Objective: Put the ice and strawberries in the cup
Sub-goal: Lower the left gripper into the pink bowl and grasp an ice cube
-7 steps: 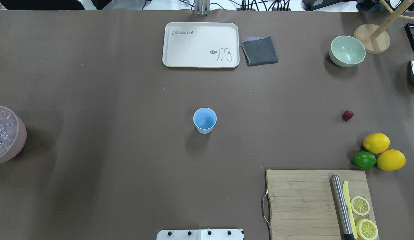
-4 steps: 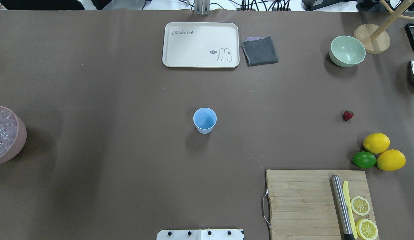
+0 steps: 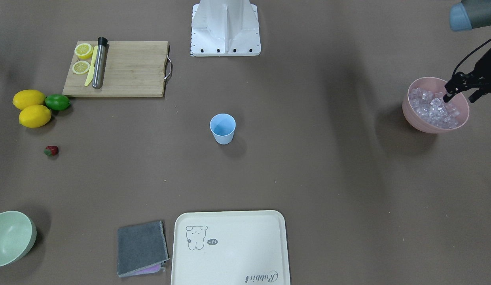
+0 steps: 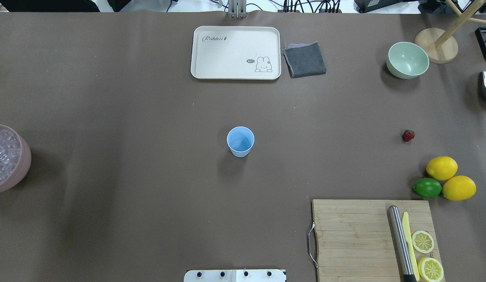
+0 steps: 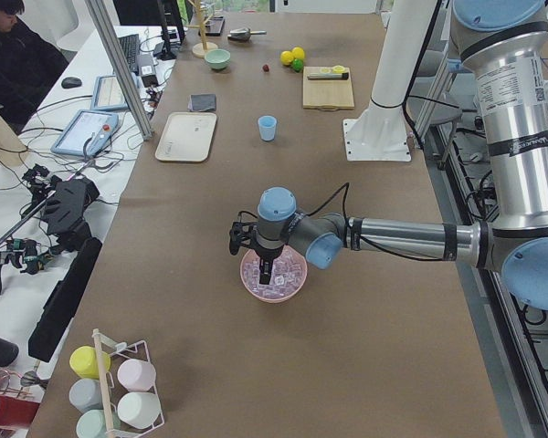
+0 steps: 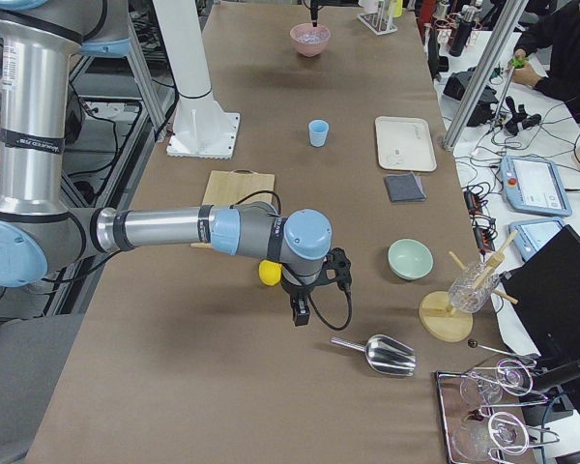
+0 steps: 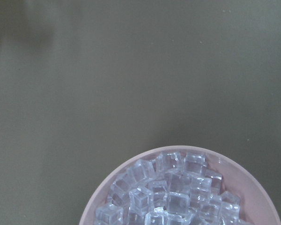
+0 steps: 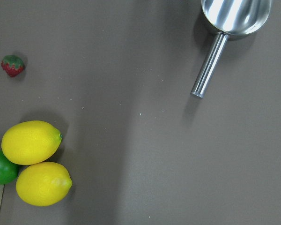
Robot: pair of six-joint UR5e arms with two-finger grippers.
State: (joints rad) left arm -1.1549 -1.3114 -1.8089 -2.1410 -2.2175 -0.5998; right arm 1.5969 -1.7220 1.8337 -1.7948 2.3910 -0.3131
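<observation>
Across the whole overhead frame spreads the brown table (image 4: 109,98). The left arm (image 5: 402,239) reaches over it in the left side view, and its left gripper (image 3: 460,98) hangs over the pink bowl (image 3: 427,124) at the right edge of the front-facing frame. From where I stand its two black fingers look spread apart, pinching nothing, just above the heap. The right arm (image 6: 164,230) stretches across the centre of the right side view, with the right gripper (image 6: 300,314) pointing down near the lemons; its fingers are spread apart.

A wooden cutting board (image 4: 356,239) fills the lower right of the overhead frame, and a cream tray (image 4: 235,53) sits at top centre with a grey cloth (image 4: 304,59) just beside it. A pale green bowl (image 4: 407,60) stands at upper right. A metal scoop (image 8: 234,14) lies at the top of the right wrist view.

Two lemons (image 4: 441,168) and a lime (image 4: 427,187) huddle together at the right edge, touching. The cup (image 4: 240,141) stands upright at dead centre, alone. The strawberry (image 4: 408,135) lies on the table at mid right, a little above the lemons and well apart from the cup. The ice (image 3: 431,109) is piled in the pink bowl.
</observation>
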